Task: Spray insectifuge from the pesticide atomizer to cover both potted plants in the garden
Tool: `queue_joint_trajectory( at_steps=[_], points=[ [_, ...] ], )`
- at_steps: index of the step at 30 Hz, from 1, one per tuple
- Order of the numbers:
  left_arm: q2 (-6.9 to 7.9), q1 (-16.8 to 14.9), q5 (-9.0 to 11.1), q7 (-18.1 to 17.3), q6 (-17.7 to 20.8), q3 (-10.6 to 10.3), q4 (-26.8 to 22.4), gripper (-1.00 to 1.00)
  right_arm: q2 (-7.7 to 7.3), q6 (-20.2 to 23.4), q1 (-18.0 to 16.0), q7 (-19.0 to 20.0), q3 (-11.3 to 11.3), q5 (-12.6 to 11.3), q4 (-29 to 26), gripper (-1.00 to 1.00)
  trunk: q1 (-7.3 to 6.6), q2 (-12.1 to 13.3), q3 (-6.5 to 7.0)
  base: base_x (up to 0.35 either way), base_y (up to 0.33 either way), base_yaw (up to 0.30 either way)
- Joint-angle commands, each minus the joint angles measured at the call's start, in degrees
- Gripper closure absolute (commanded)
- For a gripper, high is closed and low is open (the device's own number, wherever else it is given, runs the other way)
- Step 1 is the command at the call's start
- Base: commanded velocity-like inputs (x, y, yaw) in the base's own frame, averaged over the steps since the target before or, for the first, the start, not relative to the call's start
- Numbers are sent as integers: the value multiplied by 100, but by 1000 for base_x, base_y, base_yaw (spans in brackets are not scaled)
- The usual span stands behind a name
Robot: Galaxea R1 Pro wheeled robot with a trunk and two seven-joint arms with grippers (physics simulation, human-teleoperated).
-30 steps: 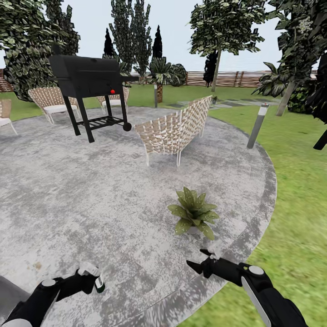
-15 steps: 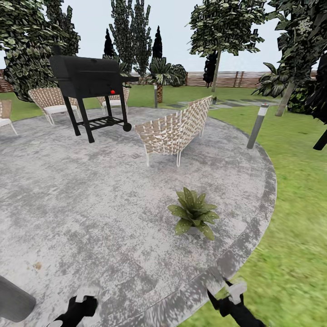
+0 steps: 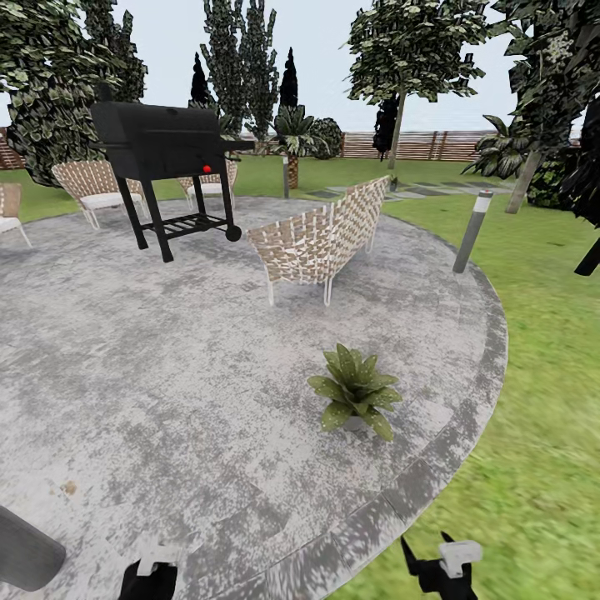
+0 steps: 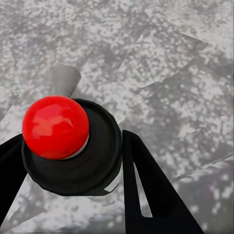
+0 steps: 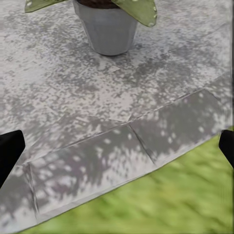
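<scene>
One potted plant [image 3: 356, 392], a low rosette of speckled green leaves in a small grey pot [image 5: 108, 28], stands on the round grey patio [image 3: 167, 375] near its right rim. The second potted plant is small and far off, just past the far end of a woven chair. My left gripper [image 3: 152, 577] sits at the bottom edge of the head view. In the left wrist view its fingers [image 4: 141, 185] are shut on the pesticide atomizer [image 4: 73, 146], seen end-on as a dark round cap with a red knob. My right gripper [image 3: 437, 568] hangs low, short of the plant, with its jaws wide open [image 5: 117, 146] and nothing between them.
A woven chair [image 3: 321, 237] stands behind the plant, a black grill [image 3: 162, 142] at the back left, and more woven chairs [image 3: 92, 185] beyond. A grey bollard light [image 3: 472, 231] marks the patio's right rim. Lawn [image 3: 550, 400] lies to the right, a slatted fence [image 3: 400, 146] far back.
Both arms have dropped toward the bottom edge of the head view, the left one still holding the atomizer. The plant and the scene have not shifted.
</scene>
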Motion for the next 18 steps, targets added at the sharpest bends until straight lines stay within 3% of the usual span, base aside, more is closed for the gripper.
queue_joint_trajectory(
  at_steps=[1,10,18],
  points=[
    [-1,11,-46,-30,-19,50,1,100,-10,-18,-4,17,38,-83,9,-100,-1,-2,-5,0,0,0],
    [-1,23,-44,32,-12,51,33,100,-11,-18,-4,4,33,-82,50,-100,-1,-2,-5,0,0,4],
    [-1,23,-46,56,-5,51,33,100,10,-18,-4,-173,39,-82,53,-100,-1,-2,-5,0,0,215]
  ],
)
